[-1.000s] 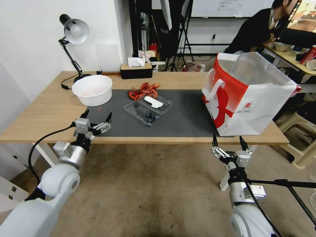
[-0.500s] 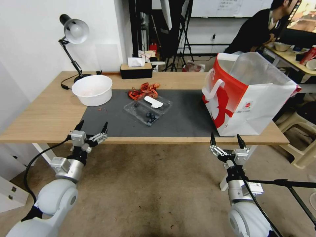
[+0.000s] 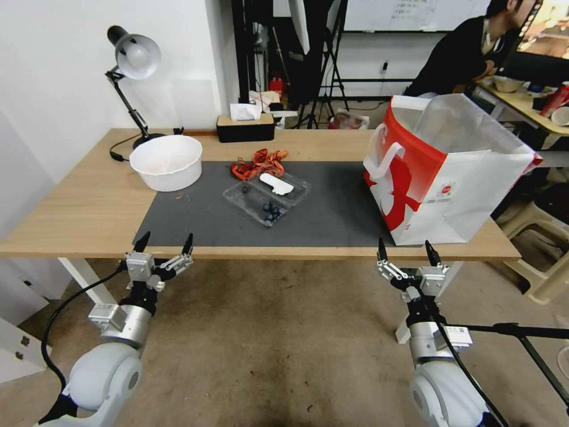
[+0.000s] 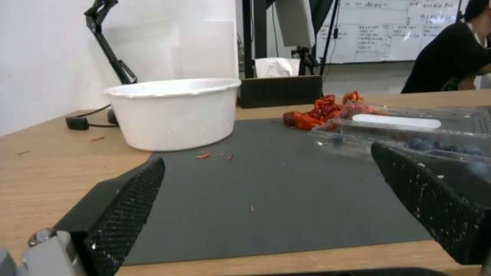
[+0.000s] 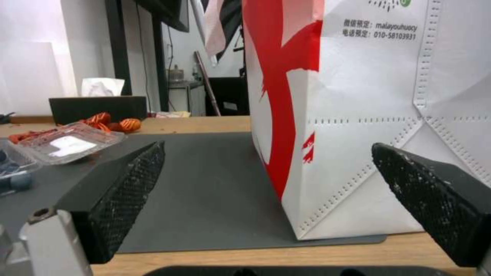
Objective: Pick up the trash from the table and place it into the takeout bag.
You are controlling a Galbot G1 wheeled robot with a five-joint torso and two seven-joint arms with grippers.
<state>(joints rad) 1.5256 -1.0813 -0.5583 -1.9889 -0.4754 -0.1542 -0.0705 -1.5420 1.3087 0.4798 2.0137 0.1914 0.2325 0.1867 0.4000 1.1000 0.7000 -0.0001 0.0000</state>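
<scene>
My left tool (image 3: 164, 244) hangs open at the bench (image 3: 89, 201) edge; the red trash (image 3: 258, 163) lies at one o'clock, nearer it than my open right tool (image 3: 404, 252).

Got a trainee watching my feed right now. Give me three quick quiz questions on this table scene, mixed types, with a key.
1. True or false: the left gripper is shut on the red scraps.
2. Which stands at the table's right end? A) white bowl B) takeout bag C) desk lamp
3. Fill in: the clear plastic tray lies on the dark grey ___.

Key:
1. False. It is open at the table's near edge, as is the right gripper.
2. B
3. mat
</scene>
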